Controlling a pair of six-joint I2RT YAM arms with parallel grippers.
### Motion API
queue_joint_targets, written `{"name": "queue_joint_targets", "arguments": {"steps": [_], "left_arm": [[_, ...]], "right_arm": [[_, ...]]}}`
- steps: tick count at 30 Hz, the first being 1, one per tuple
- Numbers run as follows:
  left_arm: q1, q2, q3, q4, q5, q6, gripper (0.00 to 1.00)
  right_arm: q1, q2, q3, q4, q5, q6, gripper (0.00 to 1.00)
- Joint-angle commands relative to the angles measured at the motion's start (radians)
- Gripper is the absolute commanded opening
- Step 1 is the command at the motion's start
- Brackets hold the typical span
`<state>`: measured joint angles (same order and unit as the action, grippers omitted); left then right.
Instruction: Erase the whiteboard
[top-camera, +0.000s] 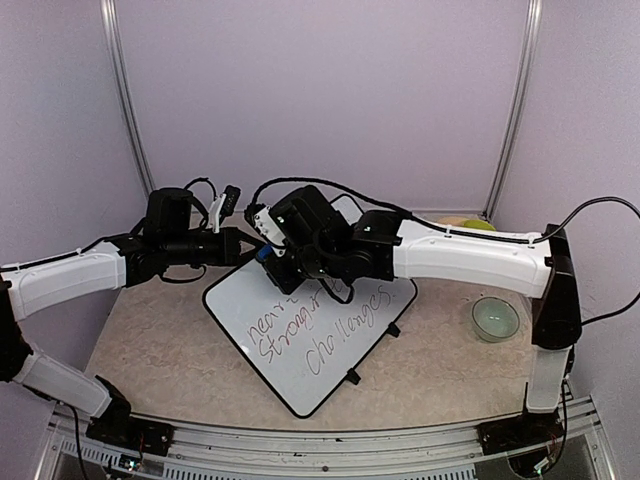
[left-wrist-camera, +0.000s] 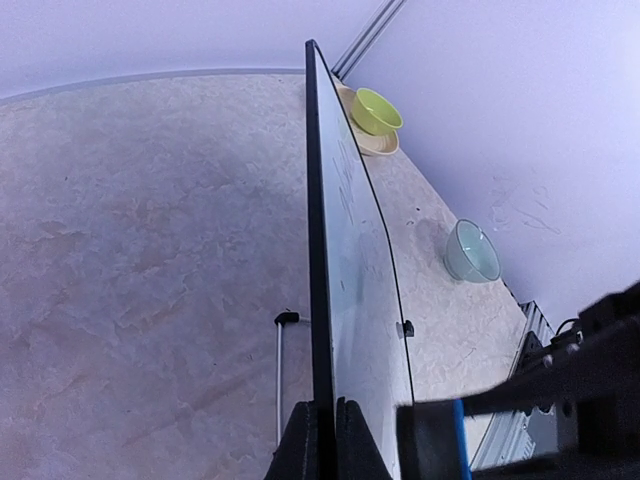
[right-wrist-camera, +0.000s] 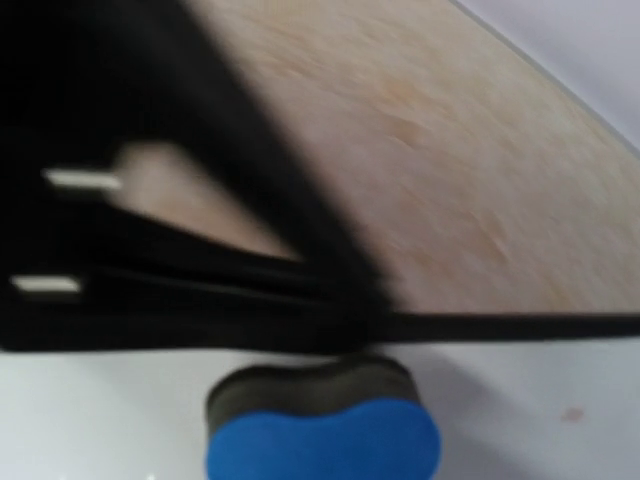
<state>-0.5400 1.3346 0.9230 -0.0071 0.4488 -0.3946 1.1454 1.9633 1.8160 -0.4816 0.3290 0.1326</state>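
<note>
From above, the board (top-camera: 318, 340) stands tilted at the middle of the tabletop (top-camera: 440, 370), pink and purple handwriting across its lower half. The left arm (top-camera: 70, 280) reaches in low from the side, its jaws closed on the board's upper left edge. The right arm (top-camera: 470, 255) stretches right across the board with its wrist bent down, its jaws gripping a blue eraser (top-camera: 264, 255) near that same corner. A pale bowl (top-camera: 496, 318) sits well apart on the right. In the left wrist view the board (left-wrist-camera: 350, 260) runs away edge-on, its black frame pinched between the left jaws, with a wire stand (left-wrist-camera: 279, 375) behind it and the eraser (left-wrist-camera: 445, 445) just beside its glossy face. A green bowl (left-wrist-camera: 375, 110) rests at the far end. The right wrist view is blurred: the eraser (right-wrist-camera: 322, 435) lies against the white board (right-wrist-camera: 520, 410) just below the frame, though the fingers holding it cannot be made out here. The board looks stiff, light and slick, likely to slide or tip under wiping pressure. The frame edge seems the surest hold, leaving the writing clear.
</note>
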Motion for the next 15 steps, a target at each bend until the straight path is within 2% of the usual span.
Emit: {"name": "queue_joint_targets", "arguments": {"steps": [1,5,15], "left_arm": [[-0.003,-0.005,0.004,-0.034,0.016,0.012,0.0],[-0.002,0.003,0.004,-0.036,0.015,0.013,0.0],[-0.005,0.002,0.0,-0.033,0.008,0.012,0.0]], "right_arm": [[0.018,0.011,0.032,-0.032,0.031,-0.018,0.24],[-0.003,0.013,0.017,-0.039,0.075,-0.027,0.25],[-0.121,-0.06,-0.153,0.017,0.024,0.031,0.24]]}}
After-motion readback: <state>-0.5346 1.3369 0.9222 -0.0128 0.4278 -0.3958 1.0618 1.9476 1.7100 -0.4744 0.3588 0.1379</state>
